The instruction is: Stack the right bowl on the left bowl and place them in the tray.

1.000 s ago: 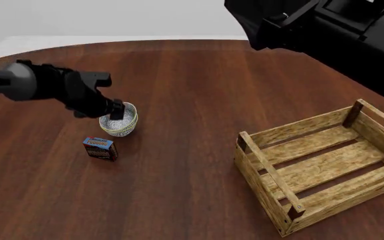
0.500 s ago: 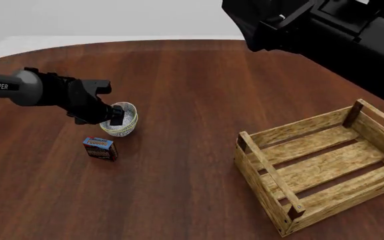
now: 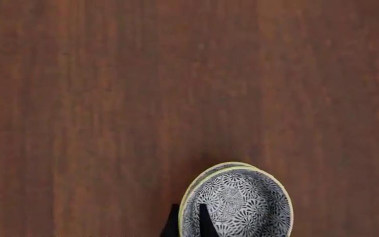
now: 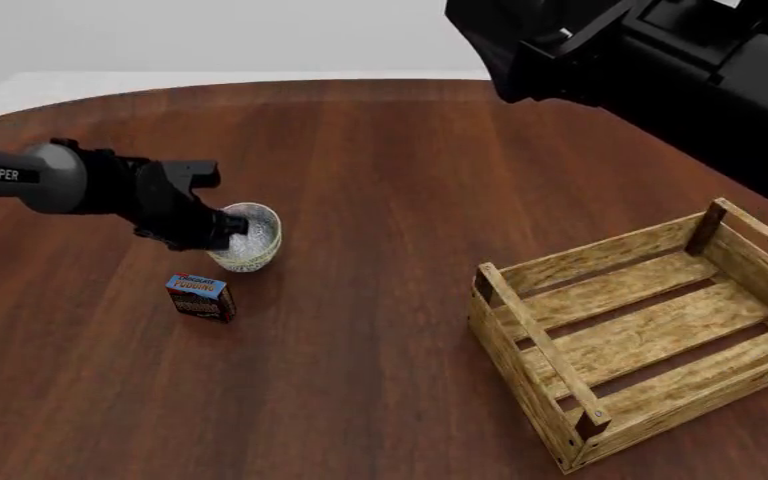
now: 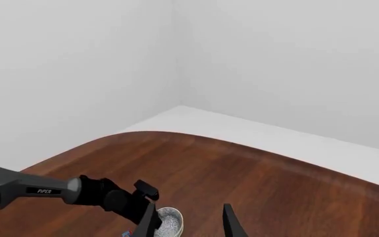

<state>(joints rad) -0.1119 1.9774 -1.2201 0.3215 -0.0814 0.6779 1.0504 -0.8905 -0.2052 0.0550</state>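
A grey-white speckled bowl (image 4: 253,240) stands on the table's left half. In the left wrist view it shows a double pale rim, so the right bowl (image 3: 239,205) looks nested inside the left bowl (image 3: 191,186). My left gripper (image 4: 231,232) is shut on the near-left rim, one finger (image 3: 206,223) inside and the other outside. The tray (image 4: 531,330), a wooden slat crate, sits at the front right with nothing in it. High at the back right, my right gripper (image 5: 189,222) stands open, far from both bowls and tray.
A small blue-brown box (image 4: 201,297) lies just in front of the bowls. The bulky black right arm (image 4: 651,60) hangs over the table's far right. The table's rounded far edge (image 5: 196,138) meets a pale floor and white walls.
The left gripper sank onto the bowl's rim and closed on it. The bowl now shows slightly higher and farther right in the front view. The right arm barely moved.
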